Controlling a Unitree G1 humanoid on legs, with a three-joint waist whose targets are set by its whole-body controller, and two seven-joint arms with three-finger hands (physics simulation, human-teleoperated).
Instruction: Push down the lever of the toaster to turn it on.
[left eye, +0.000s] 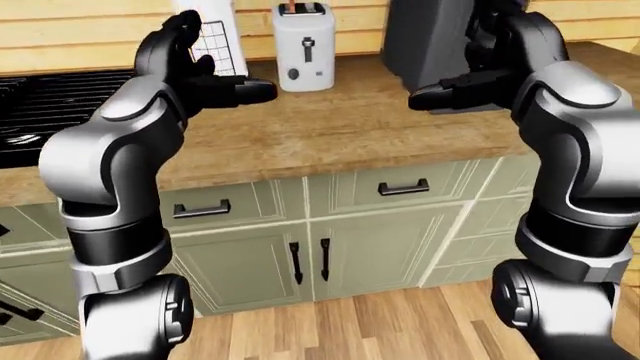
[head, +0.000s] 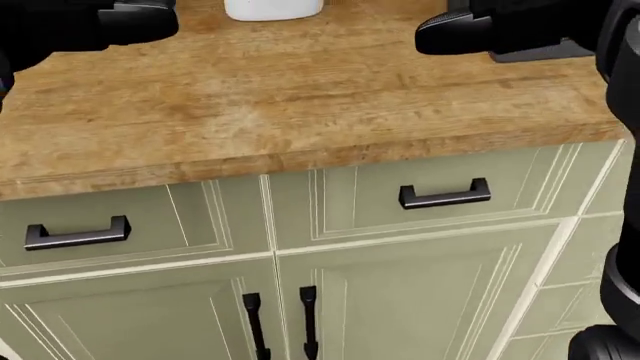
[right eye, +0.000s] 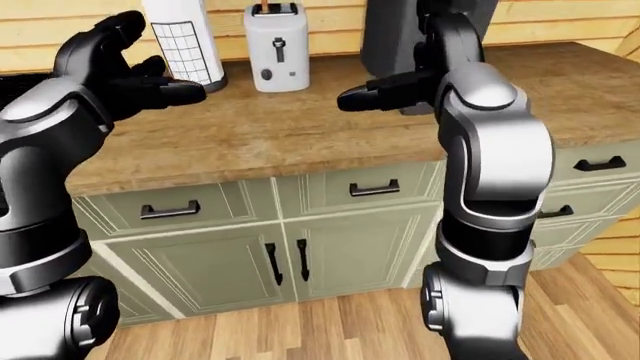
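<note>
Wooden counter (head: 300, 97), toaster (left eye: 304, 46) lever (left eye: 307, 49) only in eye views

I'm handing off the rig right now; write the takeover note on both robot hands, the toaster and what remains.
Left robot hand: open, empty, raised over the wooden counter.
Right robot hand: open, empty, also raised over the counter.
Toaster: white, upright near the wall at the top of the left-eye view, between the two hands and beyond them, something in its slot.
Lever: on the face toward the robot, untouched.
Done: robot faces the counter.
Left: reach in, press the lever down.
</note>
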